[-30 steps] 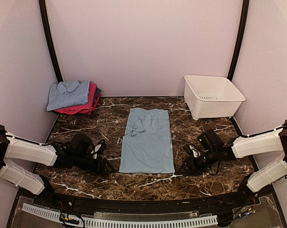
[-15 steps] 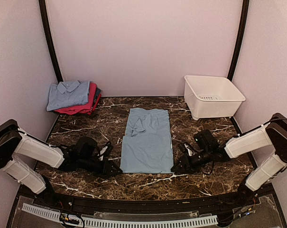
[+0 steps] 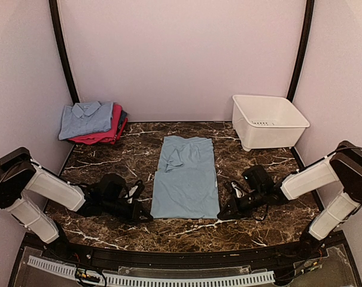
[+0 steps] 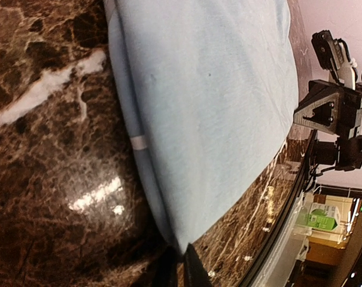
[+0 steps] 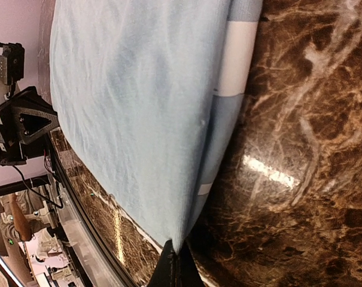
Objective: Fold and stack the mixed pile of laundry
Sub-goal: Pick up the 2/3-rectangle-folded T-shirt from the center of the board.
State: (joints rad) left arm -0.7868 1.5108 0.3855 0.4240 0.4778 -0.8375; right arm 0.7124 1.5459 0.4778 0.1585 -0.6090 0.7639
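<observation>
A pale blue garment (image 3: 186, 177) lies flat, partly folded, in the middle of the marble table (image 3: 109, 158). My left gripper (image 3: 148, 216) is shut on its near left corner; the left wrist view shows the cloth (image 4: 204, 107) pinched between the dark fingertips (image 4: 192, 272). My right gripper (image 3: 221, 216) is shut on the near right corner, where the cloth (image 5: 139, 107) narrows into the closed fingertips (image 5: 170, 269). At the back left sits a stack of folded laundry: a pale blue collared shirt (image 3: 85, 118) on pink and dark pieces (image 3: 116, 127).
A white plastic tub (image 3: 268, 121) stands at the back right. Pale walls and black corner posts enclose the table. The near edge carries a black rail (image 3: 186, 254). Each wrist view shows the other arm across the garment.
Both grippers slid inward to the garment's near corners and shut on them. The garment and the stack have not moved.
</observation>
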